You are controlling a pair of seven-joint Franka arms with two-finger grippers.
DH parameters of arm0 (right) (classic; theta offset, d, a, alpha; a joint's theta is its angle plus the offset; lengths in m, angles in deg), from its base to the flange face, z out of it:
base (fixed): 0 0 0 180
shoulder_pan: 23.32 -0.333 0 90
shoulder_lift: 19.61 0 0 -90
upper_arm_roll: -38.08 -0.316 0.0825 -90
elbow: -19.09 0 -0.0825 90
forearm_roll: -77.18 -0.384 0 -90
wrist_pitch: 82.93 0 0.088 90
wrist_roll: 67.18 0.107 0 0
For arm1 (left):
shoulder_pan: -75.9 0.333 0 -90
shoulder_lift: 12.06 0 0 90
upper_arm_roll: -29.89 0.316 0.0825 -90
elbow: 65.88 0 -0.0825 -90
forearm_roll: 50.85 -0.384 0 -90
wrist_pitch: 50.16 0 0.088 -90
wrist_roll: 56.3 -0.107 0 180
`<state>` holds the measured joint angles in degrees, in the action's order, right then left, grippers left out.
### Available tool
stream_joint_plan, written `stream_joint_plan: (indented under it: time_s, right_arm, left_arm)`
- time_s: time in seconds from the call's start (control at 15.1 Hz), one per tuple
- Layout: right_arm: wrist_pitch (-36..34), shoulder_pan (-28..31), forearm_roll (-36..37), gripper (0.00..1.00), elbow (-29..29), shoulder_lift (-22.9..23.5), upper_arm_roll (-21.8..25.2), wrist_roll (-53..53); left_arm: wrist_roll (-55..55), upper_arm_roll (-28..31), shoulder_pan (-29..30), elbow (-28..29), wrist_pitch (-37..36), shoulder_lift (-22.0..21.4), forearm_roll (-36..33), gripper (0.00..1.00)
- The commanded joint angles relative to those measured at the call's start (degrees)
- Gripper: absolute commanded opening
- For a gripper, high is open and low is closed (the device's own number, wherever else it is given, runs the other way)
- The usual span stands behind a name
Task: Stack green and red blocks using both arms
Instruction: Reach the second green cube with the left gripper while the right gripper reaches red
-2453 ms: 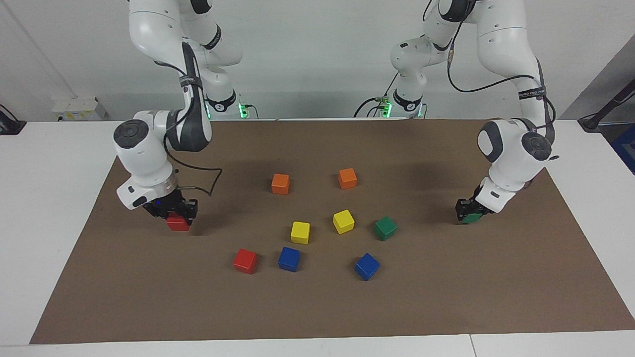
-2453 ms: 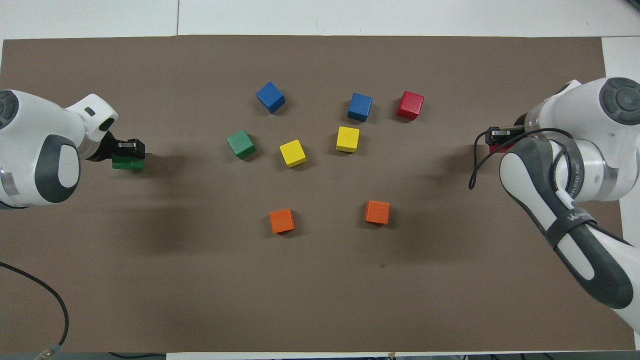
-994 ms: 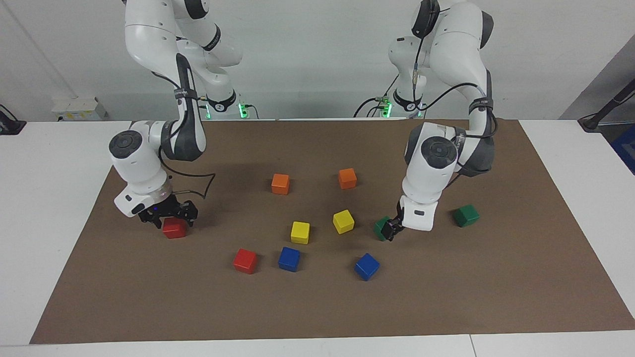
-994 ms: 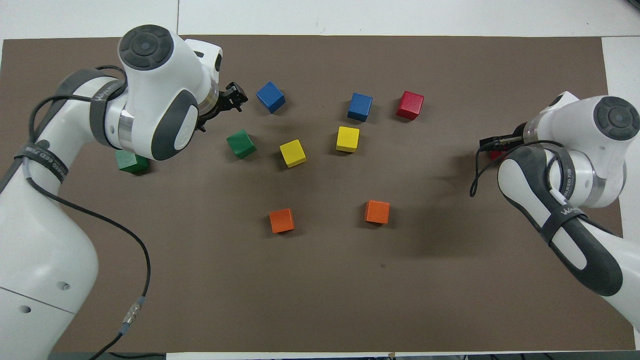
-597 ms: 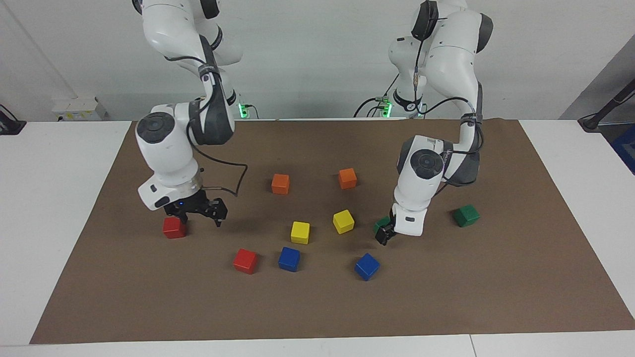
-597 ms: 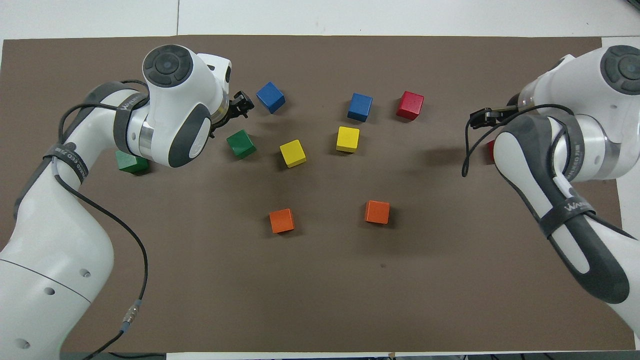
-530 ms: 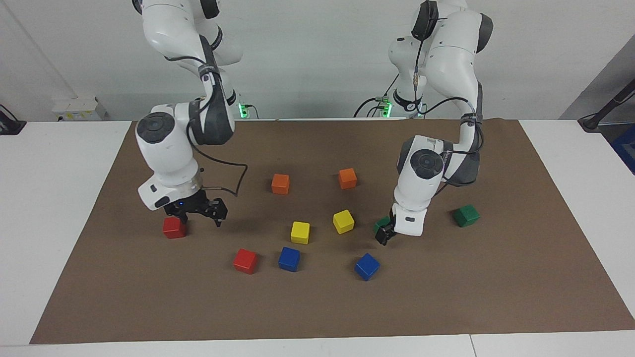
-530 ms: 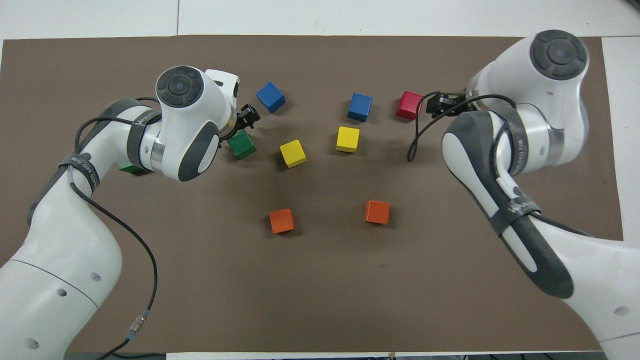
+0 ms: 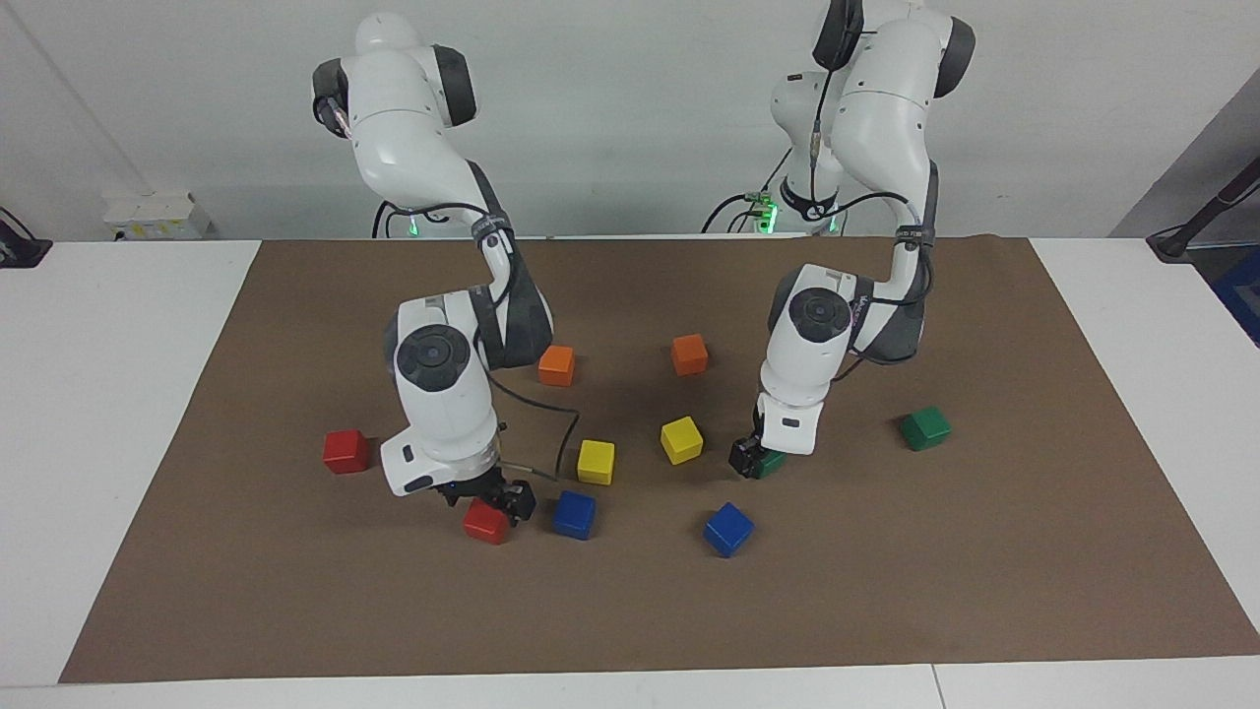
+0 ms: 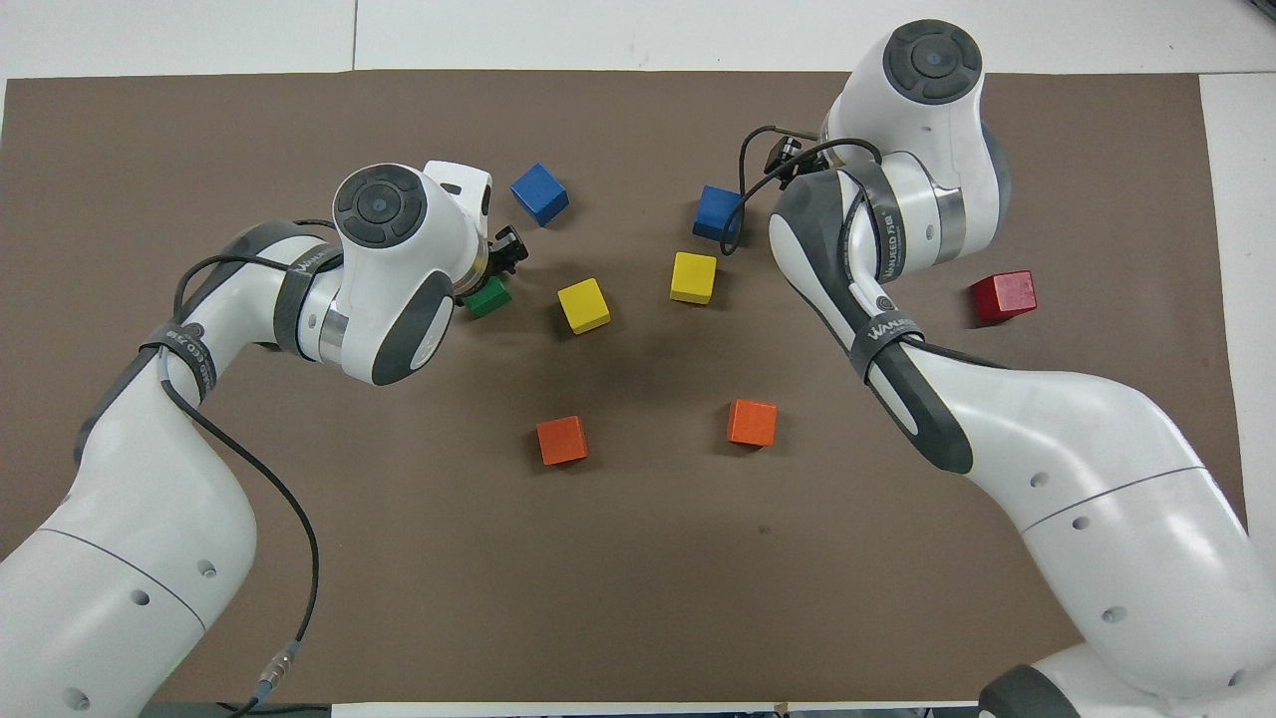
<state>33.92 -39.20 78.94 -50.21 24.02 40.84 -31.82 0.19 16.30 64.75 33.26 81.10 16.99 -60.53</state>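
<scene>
One red block (image 9: 346, 451) lies toward the right arm's end of the mat and also shows in the overhead view (image 10: 1004, 296). My right gripper (image 9: 486, 497) is open, low over the second red block (image 9: 485, 523), with the fingers above its top. The right arm hides this block in the overhead view. One green block (image 9: 925, 428) lies toward the left arm's end. My left gripper (image 9: 753, 459) is down at the second green block (image 9: 772, 461), which also shows in the overhead view (image 10: 486, 297) under the gripper (image 10: 501, 251).
Two orange cubes (image 9: 556, 365) (image 9: 689, 354) lie nearer to the robots. Two yellow cubes (image 9: 596, 461) (image 9: 681, 439) sit in the middle. Two blue cubes (image 9: 574, 514) (image 9: 727, 529) lie farthest from the robots, one right beside the right gripper. The brown mat (image 9: 886, 611) covers the table.
Both grippers let go of their blocks at the mat's ends. The right gripper swung from its red block to over the second red block. The left gripper came down onto the second green block.
</scene>
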Motion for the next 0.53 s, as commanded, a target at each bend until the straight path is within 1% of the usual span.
stream_joint_plan:
  time_s: [0.0,0.07,0.13,0.2,0.27,0.33,0.4,0.46]
  right_arm:
    - [0.1,0.0,2.4,1.0,3.2,2.3,0.0,1.4]
    - [0.3,0.0,2.5,1.0,2.9,2.4,0.0,1.4]
    - [0.7,0.0,2.5,1.0,2.9,2.7,0.0,1.4]
    - [2.7,0.1,2.6,1.0,2.2,2.7,0.0,1.5]
    - [4.8,-0.1,2.2,1.0,1.5,2.6,-0.1,1.6]
    - [5.1,-0.2,2.3,0.98,0.9,2.5,-0.1,2.2]
    - [5.3,-0.1,2.2,0.85,0.7,2.5,-0.1,2.3]
    - [5.5,-0.1,1.8,0.77,0.6,2.4,-0.1,2.4]
  left_arm:
    - [1.6,0.9,-0.9,2.2,-0.8,-2.1,-1.5,0.0]
    - [1.3,1.1,-0.9,0.6,-5.4,-2.1,-2.2,0.0]
    - [0.6,0.9,-0.5,-2.5,-9.7,-2.1,-5.1,0.0]
    - [-0.9,0.7,0.1,-3.9,-12.8,-2.3,-6.4,0.0]
    - [-5.5,0.7,1.6,-4.0,-14.4,-4.2,-6.1,0.0]
    - [-10.9,0.5,3.9,-3.0,-15.7,-6.5,-5.1,0.0]
    - [-15.8,0.5,6.2,-2.1,-17.4,-8.7,-3.5,0.0]
    - [-20.9,0.5,8.2,-1.9,-18.9,-10.6,-1.3,0.0]
